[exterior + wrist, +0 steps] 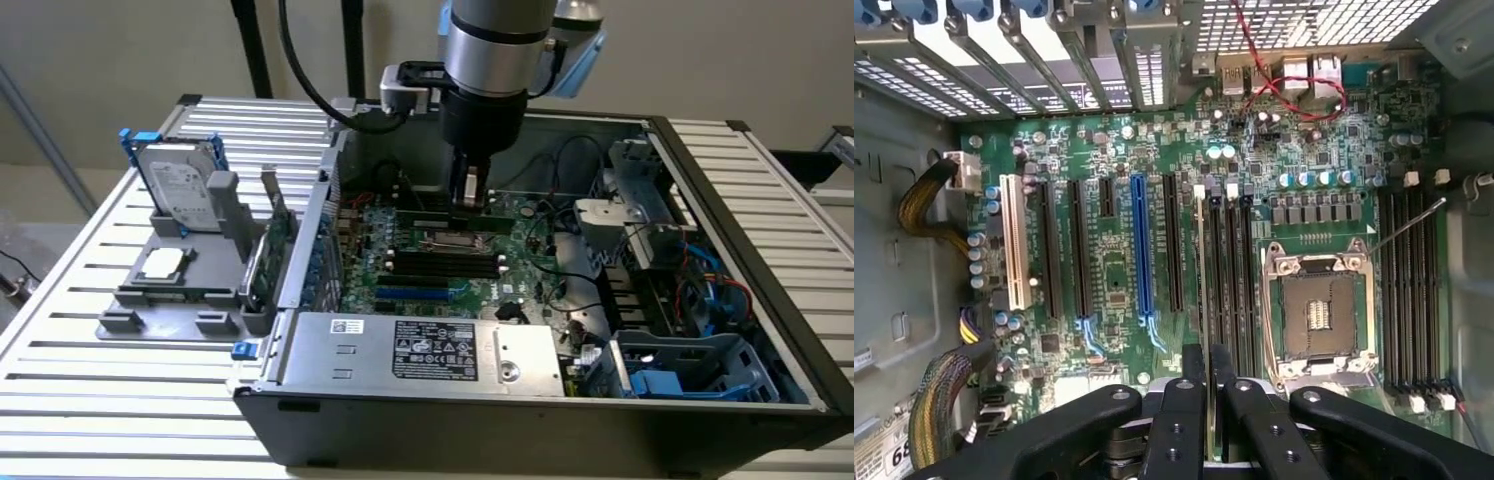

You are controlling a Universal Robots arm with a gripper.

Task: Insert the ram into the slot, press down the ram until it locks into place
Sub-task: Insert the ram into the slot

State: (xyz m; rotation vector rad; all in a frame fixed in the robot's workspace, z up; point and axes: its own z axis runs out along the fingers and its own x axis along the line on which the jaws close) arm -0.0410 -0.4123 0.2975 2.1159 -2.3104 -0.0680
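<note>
Black-fingered claw (1204,385), clamped shut on ram (1201,290). Gripped green stick edge-on between fingertips, lengthwise along bank of black sockets. Hung a little above slot (1215,270), parallel to it; not touching or seated. Reached low inside open case (534,420), above black sockets on near side of cpu socket (1319,315) in exterior view. Sat well apart from blue socket (1139,250). Saw hard drive (187,185) on grey tray (134,295) outside case, at exterior view's left.

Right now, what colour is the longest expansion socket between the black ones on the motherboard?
Blue. The socket shows best in the wrist view.
</note>
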